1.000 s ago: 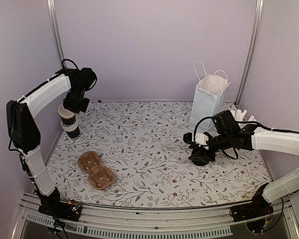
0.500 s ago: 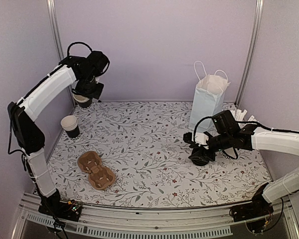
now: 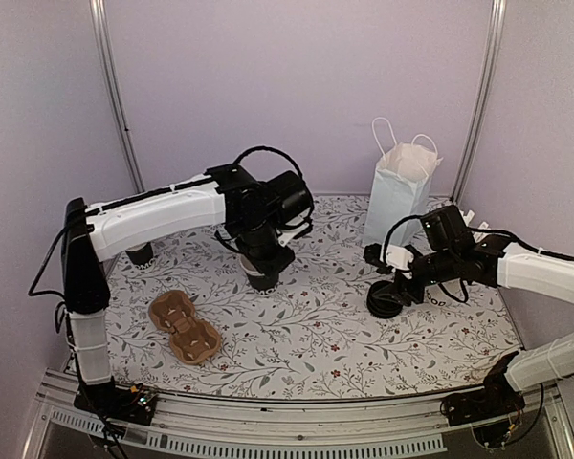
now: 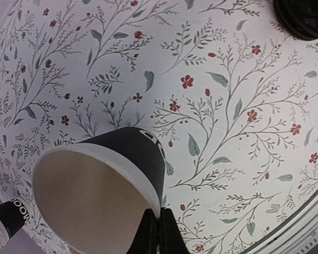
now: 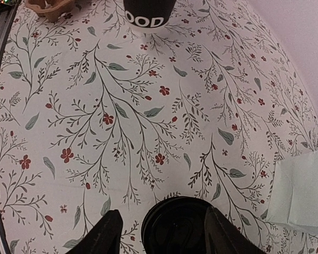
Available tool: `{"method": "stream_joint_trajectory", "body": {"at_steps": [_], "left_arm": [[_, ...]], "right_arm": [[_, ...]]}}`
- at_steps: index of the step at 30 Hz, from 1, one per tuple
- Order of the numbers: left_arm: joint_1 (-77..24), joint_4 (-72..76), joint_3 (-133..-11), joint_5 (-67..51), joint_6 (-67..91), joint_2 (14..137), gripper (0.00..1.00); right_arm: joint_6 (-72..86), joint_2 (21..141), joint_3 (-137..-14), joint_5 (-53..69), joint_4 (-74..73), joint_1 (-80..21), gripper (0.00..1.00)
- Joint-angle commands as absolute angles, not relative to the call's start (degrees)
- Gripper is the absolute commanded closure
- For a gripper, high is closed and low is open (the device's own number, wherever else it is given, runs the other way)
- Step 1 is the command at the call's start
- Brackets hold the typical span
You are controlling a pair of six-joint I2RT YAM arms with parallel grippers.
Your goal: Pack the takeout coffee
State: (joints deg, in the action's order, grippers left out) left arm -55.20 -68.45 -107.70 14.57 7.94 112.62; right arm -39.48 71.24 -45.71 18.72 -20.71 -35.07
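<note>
The takeout coffee cup [image 3: 262,278], black outside and white inside [image 4: 90,196], has no lid on it and hangs low over the middle of the table. My left gripper [image 3: 264,260] [image 4: 159,234] is shut on its rim, one finger inside and one outside. The round black lid [image 3: 386,299] [image 5: 183,228] lies flat on the table at the right. My right gripper [image 3: 392,285] [image 5: 167,233] stands open astride it, with a gap at the left finger [image 5: 108,233]. The pale-blue paper bag [image 3: 396,199] stands upright behind the lid.
A second black cup [image 3: 140,254] [image 4: 8,219] stands at the far left, partly behind my left arm. The brown cardboard cup carrier [image 3: 184,327] lies near the front left. A corner of the bag [image 5: 302,196] shows beside the lid. Purple walls close the back and sides.
My left arm has lifted one cup off the cup at the far left and swung it right and forward to the table's middle. My right gripper has shifted slightly right and widened a little.
</note>
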Motion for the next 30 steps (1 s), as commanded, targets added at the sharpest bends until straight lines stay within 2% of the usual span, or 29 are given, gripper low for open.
{"method": "stream_joint_trajectory", "body": {"at_steps": [1,4,7,14,18,24,30], "left_arm": [[-58.44,-63.11,-107.41,5.51,7.88,113.99,1.0],[-59.85,-61.53,-107.7,4.02,8.67,116.49,1.0],[-61.1,-61.42,-108.94,4.51,9.66,119.32,1.0],[-63.41,-61.52,-110.77,3.27,10.53,123.16,1.0],[-64.09,-61.54,-111.98,4.43,11.03,123.8,0.85],[-64.35,-61.83,-114.19,6.05,11.28,121.16,0.69],[-64.27,-59.48,-113.09,7.68,11.47,115.93,0.61]], "right_arm": [[-40.69,69.17,-44.92,16.08,-25.3,-33.16,0.37],[-41.46,68.95,-45.11,15.6,-27.71,-32.74,0.3],[-41.89,69.41,-45.88,13.98,-29.44,-32.7,0.27],[-43.92,70.9,-43.49,10.21,-29.71,-32.74,0.33],[-44.65,72.16,-42.72,9.87,-29.18,-32.72,0.39],[-45.58,74.72,-42.8,10.06,-28.54,-32.74,0.46],[-46.1,77.04,-43.02,10.33,-27.19,-32.78,0.52]]}}
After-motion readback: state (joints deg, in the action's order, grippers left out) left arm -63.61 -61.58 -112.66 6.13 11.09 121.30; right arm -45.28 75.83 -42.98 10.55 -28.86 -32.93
